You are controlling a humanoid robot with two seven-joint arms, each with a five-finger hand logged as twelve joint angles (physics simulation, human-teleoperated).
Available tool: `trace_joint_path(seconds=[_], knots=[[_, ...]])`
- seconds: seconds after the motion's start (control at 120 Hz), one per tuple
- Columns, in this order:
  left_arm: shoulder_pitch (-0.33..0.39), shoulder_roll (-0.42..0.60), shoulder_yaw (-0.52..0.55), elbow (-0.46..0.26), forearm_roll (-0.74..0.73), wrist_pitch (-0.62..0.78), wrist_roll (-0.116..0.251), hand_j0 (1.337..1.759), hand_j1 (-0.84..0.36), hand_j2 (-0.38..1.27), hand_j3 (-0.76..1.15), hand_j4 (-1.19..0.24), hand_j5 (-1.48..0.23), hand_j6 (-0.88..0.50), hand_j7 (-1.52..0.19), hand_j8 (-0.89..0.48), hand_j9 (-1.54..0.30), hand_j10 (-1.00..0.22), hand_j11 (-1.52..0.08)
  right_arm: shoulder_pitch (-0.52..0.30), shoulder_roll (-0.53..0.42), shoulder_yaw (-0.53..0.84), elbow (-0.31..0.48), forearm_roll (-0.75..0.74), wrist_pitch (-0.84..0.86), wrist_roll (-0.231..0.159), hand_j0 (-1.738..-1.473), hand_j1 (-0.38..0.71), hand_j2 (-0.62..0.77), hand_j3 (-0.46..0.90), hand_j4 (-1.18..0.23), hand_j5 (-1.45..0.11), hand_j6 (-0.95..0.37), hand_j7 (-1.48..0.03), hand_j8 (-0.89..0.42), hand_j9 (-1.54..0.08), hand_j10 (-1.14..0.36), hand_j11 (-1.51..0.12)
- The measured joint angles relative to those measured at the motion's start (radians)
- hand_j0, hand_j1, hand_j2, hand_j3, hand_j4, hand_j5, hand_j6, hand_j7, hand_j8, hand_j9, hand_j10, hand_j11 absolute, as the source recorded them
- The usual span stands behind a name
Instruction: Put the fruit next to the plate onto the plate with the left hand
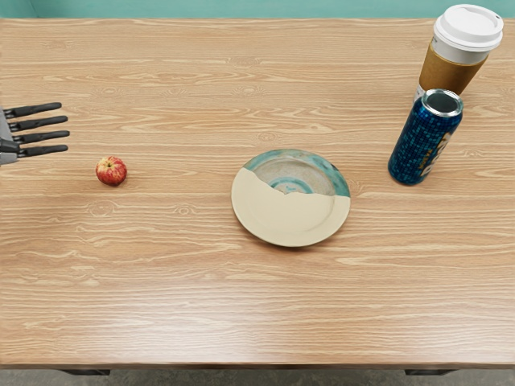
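Pale wood-grain table [241, 314] fills nearly the whole view, w/ a thin teal strip of wall [241, 8] along the top edge. Left hand [24, 133] pokes in at the left edge, approx. mid-height; only the dark fingers [44, 122] and a bit of grey palm show. Fingers straight, slightly fanned, pointing right, holding nothing. Can't tell whether they touch the tabletop. Apple [111, 170], small, red w/ yellowish patches, sits on bare wood, not on the plate, just right of and a little below the fingertips, apart from them. Plate [278, 217] lies near centre, well to the right of the apple; cream lower part, teal-blue glaze on the upper part. Far right: blue patterned can [425, 137], upright, silver top. Directly behind it, paper coffee cup [460, 50] w/ white lid and brown sleeve, also upright; can overlaps the cup's base in this view.
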Motion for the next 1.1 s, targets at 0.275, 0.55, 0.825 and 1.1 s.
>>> trace_joint_path(seconds=[0.275,0.55,0.825,1.1], knots=[[-0.213,-0.054,0.006,-0.001,0.203,0.0,0.073,1.658,0.34,0.0,0.0,0.0,-0.01,0.0,-0.01,0.0,-0.01,0.0,-0.01,-0.002,0.0,0.001,-0.002,0.002,-0.001,0.0,-1.658,-0.34,0.0,0.0,-0.01,-0.01,-0.01,-0.01,-0.01,-0.01,-0.01,-0.01],[-0.392,-0.136,0.008,-0.203,0.649,0.0,0.131,1.658,0.28,0.01,0.0,-0.05,-0.07,-0.05,-0.07,-0.05,-0.07,-0.05,-0.07,-0.003,0.0,0.001,-0.003,0.003,-0.001,0.0,-1.658,-0.34,0.0,0.0,-0.01,-0.01,-0.01,-0.01,-0.01,-0.01,-0.01,-0.01],[-0.386,-0.241,0.038,-0.398,1.198,0.285,0.135,1.658,0.21,0.02,0.0,-0.12,-0.16,-0.12,-0.16,-0.12,-0.16,-0.12,-0.16,-0.003,0.0,0.001,-0.003,0.003,-0.001,0.0,-1.658,-0.34,0.0,0.0,-0.01,-0.01,-0.01,-0.01,-0.01,-0.01,-0.01,-0.01],[-0.372,-0.345,0.251,-0.414,1.487,0.518,0.135,1.658,0.18,0.03,0.0,-0.15,-0.18,-0.15,-0.18,-0.15,-0.18,-0.14,-0.18,-0.003,0.0,0.001,-0.003,0.003,-0.001,0.0,-1.658,-0.34,0.0,0.0,-0.01,-0.01,-0.01,-0.01,-0.01,-0.01,-0.01,-0.01]])
